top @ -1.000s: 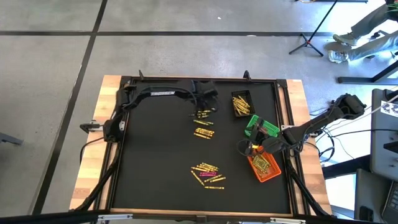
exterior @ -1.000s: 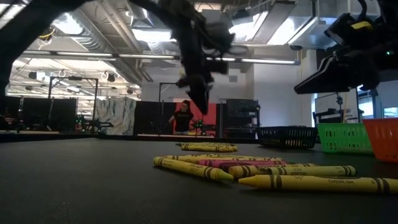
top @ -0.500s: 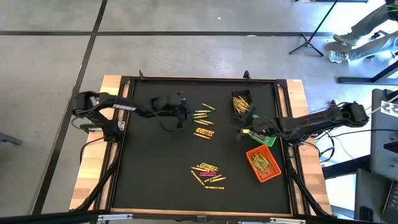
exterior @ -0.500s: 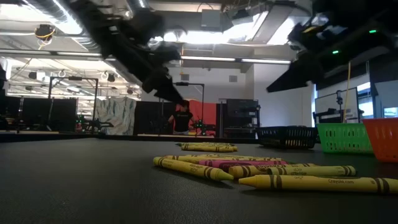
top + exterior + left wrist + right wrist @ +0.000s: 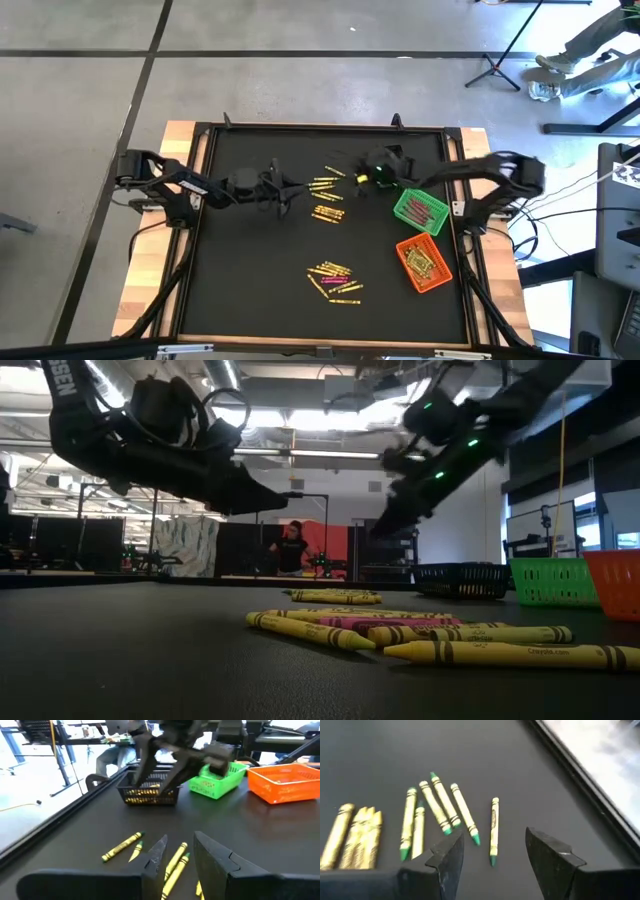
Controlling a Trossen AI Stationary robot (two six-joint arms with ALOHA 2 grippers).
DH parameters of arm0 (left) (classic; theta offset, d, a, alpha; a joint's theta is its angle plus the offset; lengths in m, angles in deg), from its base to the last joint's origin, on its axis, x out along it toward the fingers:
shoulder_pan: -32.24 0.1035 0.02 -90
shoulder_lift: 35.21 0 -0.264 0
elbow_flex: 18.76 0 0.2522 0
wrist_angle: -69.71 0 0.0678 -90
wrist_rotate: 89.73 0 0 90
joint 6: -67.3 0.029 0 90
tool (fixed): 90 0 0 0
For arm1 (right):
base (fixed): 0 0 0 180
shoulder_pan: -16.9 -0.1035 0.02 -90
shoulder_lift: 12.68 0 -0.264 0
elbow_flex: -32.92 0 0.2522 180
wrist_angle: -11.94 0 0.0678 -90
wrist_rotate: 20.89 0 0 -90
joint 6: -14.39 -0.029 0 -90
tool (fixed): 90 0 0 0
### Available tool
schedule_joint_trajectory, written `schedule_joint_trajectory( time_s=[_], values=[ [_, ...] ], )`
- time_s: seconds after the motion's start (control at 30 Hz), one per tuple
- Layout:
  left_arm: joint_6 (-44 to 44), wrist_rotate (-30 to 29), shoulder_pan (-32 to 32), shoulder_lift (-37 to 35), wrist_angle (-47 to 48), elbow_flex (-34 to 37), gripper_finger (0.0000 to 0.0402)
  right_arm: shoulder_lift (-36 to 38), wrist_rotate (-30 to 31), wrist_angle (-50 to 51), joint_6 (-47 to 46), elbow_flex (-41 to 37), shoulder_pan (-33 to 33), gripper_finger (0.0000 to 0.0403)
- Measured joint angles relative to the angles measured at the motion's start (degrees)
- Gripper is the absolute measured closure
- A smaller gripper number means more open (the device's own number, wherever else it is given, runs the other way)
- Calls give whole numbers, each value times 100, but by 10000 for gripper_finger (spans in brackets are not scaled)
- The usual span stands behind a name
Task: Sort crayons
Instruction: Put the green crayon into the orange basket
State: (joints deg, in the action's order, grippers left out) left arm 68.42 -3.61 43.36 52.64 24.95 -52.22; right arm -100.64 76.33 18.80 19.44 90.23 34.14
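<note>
Black mat covers the table top inside a wooden frame. Thin yellow-green wax crayons lie in three loose groups: upper cluster near mat centre-top, a second small cluster just below it, and a bigger mixed yellow/pink pile toward the near edge, which fills the foreground in low view.

Left gripper reaches in from the left side, hovering just left of the upper cluster; fingers apart, nothing between them. Its wrist view shows the gap w/ crayons on the mat beyond.

Right gripper comes in from the right, above the mat just right of the upper cluster, near the black mesh rectangular bin. Jaws wide, empty; wrist view shows them spread over a fan of green-tipped crayons.

Green plastic rectangular bin sits right of centre, crayons inside. Orange plastic rectangular bin just below it, also holding crayons.

Person in dark top in the room behind, low view.
</note>
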Motion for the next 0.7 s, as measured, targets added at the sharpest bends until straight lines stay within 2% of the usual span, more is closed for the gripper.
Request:
schedule_joint_trajectory(
  time_s=[0.2,0.3,0.53,0.7],
  values=[
    [-59,14,-195,-1,14,-2,322,-1196,-275,366,2,865,413,194],
    [-59,15,-253,-2,28,-4,322,-1596,-281,642,2,1164,592,208],
    [-59,15,-298,-2,57,-4,322,-1997,-1174,700,35,1304,843,264],
    [-57,-4,-296,-2,63,-4,322,-2048,-1239,718,91,1291,827,289]
  ],
)
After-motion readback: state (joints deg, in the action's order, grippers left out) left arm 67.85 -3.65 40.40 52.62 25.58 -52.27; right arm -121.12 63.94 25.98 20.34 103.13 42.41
